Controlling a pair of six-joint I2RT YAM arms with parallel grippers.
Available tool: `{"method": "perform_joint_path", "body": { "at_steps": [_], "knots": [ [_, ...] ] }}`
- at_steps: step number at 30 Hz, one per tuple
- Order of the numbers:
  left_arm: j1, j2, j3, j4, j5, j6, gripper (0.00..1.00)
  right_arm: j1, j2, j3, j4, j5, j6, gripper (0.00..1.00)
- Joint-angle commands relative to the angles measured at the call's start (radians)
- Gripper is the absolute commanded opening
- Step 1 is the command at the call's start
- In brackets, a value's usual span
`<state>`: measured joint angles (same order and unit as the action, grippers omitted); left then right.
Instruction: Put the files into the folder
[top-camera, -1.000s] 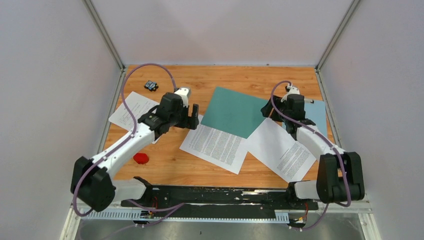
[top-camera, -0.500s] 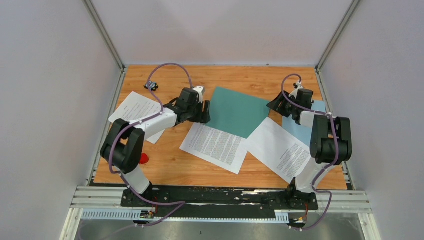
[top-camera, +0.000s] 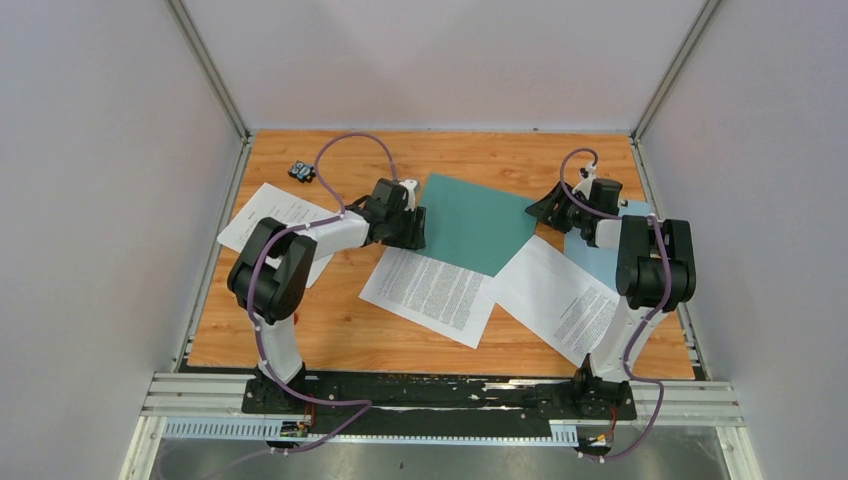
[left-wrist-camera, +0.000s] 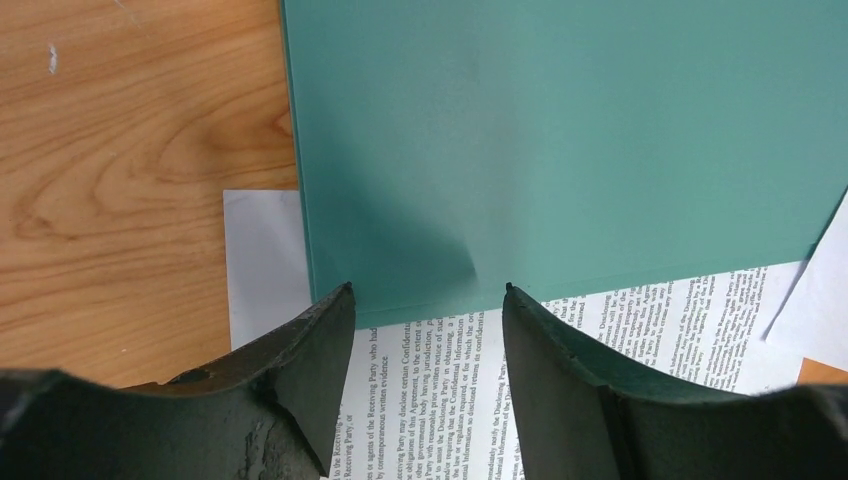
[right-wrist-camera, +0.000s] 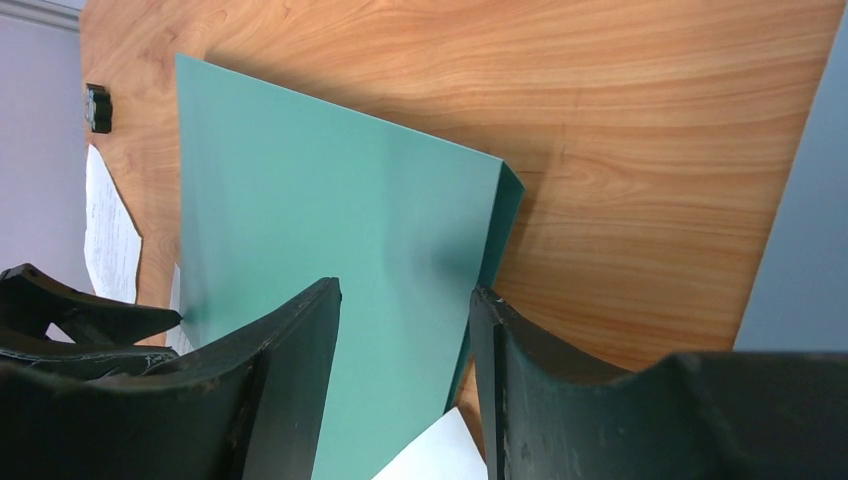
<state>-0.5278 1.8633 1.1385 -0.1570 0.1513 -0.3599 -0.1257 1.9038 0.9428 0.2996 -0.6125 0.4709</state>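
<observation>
The thin teal-green card folder (top-camera: 475, 222) lies shut toward the far side of the desk, its near edge overlapping one white printed paper sheet (top-camera: 430, 295). A second sheet (top-camera: 560, 300) lies just to its right and a third sheet (top-camera: 262, 215) far left. None is inside, so I judge the task barely begun. The left pincer (left-wrist-camera: 428, 300) and right pincer (right-wrist-camera: 405, 300) flank the folder, both gaping and holding nothing. Underneath is the orange wooden desk (top-camera: 330, 330), enclosed by pale grey panels (top-camera: 100, 200).
</observation>
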Motion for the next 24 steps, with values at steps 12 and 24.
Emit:
{"method": "perform_joint_path", "body": {
  "at_steps": [12, 24],
  "knots": [
    [0.005, 0.029, -0.005, 0.016, 0.003, 0.006, 0.62, -0.002, 0.062, 0.014, 0.154, -0.077, 0.063, 0.51],
    [0.004, 0.037, 0.000, 0.016, 0.007, -0.005, 0.61, -0.003, 0.090, 0.006, 0.251, -0.198, 0.108, 0.49]
  ]
}}
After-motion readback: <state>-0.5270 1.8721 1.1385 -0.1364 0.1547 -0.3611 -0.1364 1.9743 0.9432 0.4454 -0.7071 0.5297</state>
